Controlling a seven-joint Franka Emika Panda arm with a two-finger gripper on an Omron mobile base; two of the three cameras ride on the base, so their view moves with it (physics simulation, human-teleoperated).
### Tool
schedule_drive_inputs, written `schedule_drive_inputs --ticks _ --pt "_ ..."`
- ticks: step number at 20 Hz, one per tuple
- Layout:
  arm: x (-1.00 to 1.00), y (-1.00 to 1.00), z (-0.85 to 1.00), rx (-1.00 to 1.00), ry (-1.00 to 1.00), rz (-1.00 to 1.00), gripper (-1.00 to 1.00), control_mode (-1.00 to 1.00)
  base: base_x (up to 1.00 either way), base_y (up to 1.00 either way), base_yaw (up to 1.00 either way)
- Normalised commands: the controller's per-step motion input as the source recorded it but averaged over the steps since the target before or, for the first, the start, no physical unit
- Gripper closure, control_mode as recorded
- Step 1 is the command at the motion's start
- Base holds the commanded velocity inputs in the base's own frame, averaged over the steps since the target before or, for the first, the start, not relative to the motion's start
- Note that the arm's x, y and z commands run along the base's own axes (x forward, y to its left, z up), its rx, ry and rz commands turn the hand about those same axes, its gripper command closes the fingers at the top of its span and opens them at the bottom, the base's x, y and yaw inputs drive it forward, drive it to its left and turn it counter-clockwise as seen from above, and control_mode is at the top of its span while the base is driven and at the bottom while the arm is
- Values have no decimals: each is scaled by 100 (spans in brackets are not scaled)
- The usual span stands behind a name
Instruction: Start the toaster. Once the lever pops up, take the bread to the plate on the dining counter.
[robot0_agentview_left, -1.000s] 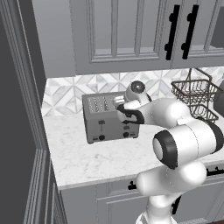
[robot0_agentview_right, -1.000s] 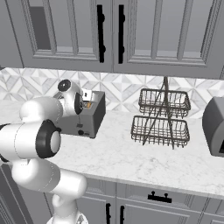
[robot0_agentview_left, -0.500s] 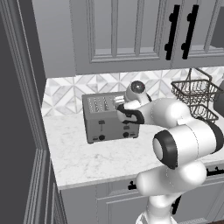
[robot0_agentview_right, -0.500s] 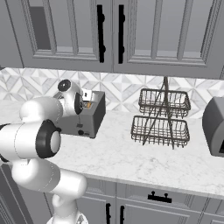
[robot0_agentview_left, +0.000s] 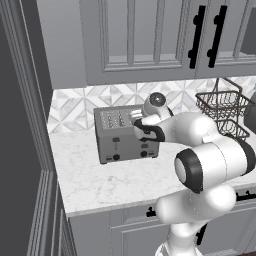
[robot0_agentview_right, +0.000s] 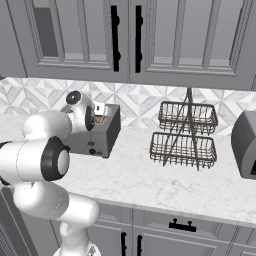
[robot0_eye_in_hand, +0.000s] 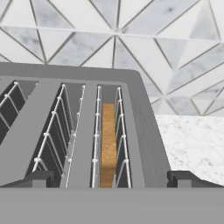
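Golden-crusted bread (robot0_eye_in_hand: 108, 144) in toaster (robot0_eye_in_hand: 144, 127) slot

No readable text, labels, brands, numbers or signs anywhere. Toaster (robot0_agentview_left: 126, 136) below the gripper (robot0_eye_in_hand: 107, 178): plain grey metal, unmarked front and top. Cabinet doors (robot0_agentview_right: 125, 37) above and behind it: blank.

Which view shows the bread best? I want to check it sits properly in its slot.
The hand view: it looks down into the toaster, with the bread's golden edge between the wires of the rightmost slot. The right base view gives only a small tan glimpse at the toaster's top; in the left base view the arm covers that end.
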Motion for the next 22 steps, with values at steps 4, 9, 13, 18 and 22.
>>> schedule_drive_inputs --ticks 4,9,13,18,22 --pt "0 0 0 0 0 0 -100 -100 0 0 0" --pt "0 0 0 0 0 0 -100 -100 0 0 0" --pt "0 0 0 0 0 0 -100 -100 0 0 0" --pt "0 0 0 0 0 0 -100 -100 0 0 0" --pt "0 0 0 0 0 0 -100 -100 0 0 0"
